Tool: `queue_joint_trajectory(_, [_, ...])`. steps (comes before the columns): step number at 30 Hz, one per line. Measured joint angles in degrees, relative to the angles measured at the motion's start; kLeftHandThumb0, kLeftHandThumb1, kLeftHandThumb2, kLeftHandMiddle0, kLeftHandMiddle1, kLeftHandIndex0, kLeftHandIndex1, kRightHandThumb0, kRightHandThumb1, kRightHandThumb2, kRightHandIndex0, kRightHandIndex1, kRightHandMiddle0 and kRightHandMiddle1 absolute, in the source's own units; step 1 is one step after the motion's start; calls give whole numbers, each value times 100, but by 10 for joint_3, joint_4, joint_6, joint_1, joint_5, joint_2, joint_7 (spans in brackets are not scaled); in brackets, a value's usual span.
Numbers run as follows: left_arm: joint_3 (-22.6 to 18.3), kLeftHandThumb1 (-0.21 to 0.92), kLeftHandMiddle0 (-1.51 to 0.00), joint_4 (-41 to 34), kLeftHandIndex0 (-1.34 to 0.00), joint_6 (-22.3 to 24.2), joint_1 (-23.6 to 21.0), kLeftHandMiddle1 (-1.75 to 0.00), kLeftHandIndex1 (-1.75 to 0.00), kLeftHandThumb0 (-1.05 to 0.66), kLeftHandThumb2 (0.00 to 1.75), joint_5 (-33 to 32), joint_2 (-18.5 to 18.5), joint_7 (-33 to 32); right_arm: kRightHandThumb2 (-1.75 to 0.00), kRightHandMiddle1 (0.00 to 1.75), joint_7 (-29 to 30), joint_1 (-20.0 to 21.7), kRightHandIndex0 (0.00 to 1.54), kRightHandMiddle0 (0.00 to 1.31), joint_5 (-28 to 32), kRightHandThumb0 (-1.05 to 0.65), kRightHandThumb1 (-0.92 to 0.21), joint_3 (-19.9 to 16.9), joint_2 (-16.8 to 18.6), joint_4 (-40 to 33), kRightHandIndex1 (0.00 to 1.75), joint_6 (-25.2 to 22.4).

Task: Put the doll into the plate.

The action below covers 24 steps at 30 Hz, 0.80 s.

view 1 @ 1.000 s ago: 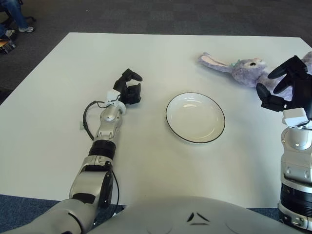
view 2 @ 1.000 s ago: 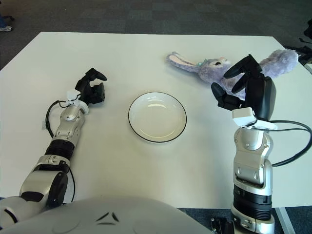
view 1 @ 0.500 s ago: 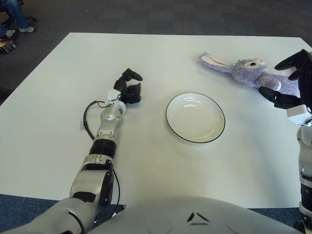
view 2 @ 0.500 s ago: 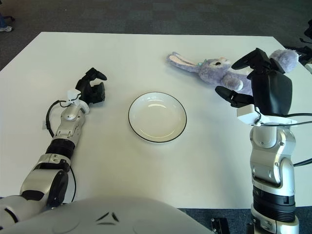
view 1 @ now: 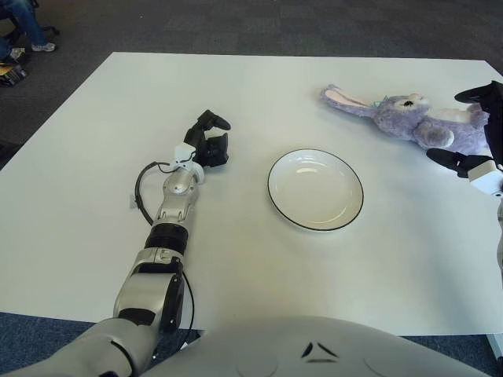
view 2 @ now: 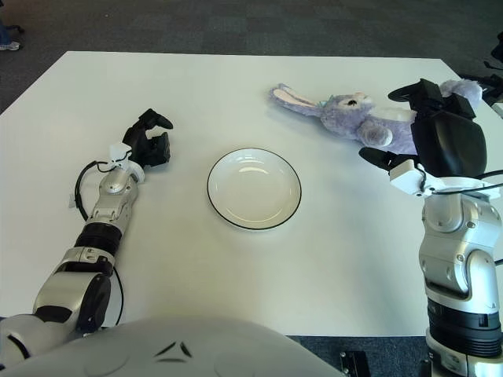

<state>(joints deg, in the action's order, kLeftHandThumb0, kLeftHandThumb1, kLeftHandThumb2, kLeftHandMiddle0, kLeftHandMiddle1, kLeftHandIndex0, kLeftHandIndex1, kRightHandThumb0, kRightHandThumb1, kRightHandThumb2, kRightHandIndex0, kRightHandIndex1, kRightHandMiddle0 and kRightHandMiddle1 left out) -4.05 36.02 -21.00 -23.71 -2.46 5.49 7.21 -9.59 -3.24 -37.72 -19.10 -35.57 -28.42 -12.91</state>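
Note:
The doll [view 2: 346, 112], a purple plush rabbit, lies on its side at the far right of the white table, with its ears pointing left. The round white plate [view 2: 254, 192] with a dark rim sits empty in the middle of the table, left of and nearer than the doll. My right hand [view 2: 391, 126] hovers at the doll's rear end. It is open, with one finger [view 2: 410, 90] above the body and another [view 2: 379, 158] in front of it, and it grips nothing. My left hand [view 2: 149, 141] shows left of the plate, loosely curled and empty.
A black cable [view 1: 140, 192] loops beside my left forearm. The table's right edge lies just past the doll. Dark carpet surrounds the table, and a person's legs [view 1: 23, 23] show at the far left corner.
My right hand has swung right and away from the plate, from in front of the doll's head to its rear end. The doll, plate and left hand have not moved.

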Motion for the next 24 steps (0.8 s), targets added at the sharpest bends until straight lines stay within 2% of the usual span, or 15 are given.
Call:
queue_joint_trajectory(4, [0,49,-119,-1,-48,2,0,-175,-175,-43,110,2,0,-2,-67,65,-23,7,0,0,-4,-76,-49,3,1,-21,22,-35])
queue_joint_trajectory(10, [0,50,-118,-1,-47,2,0,-175,-175,-42,109,2,0,-2,-70,49,-34,23,2,0,-29,-78,-48,13,-1,-30,22,-58])
queue_joint_trajectory(19, [1,50,-118,1,-46,-2,-1,-175,-175,-42,108,2,-1,-1,-54,15,-88,53,3,0,-84,-93,-66,45,-45,-28,16,-72])
queue_joint_trajectory(24, [0,50,-118,2,-46,-3,-1,-175,-175,-42,108,2,-1,-1,-42,2,-178,80,1,0,-88,-102,-75,69,-88,-22,11,-87])
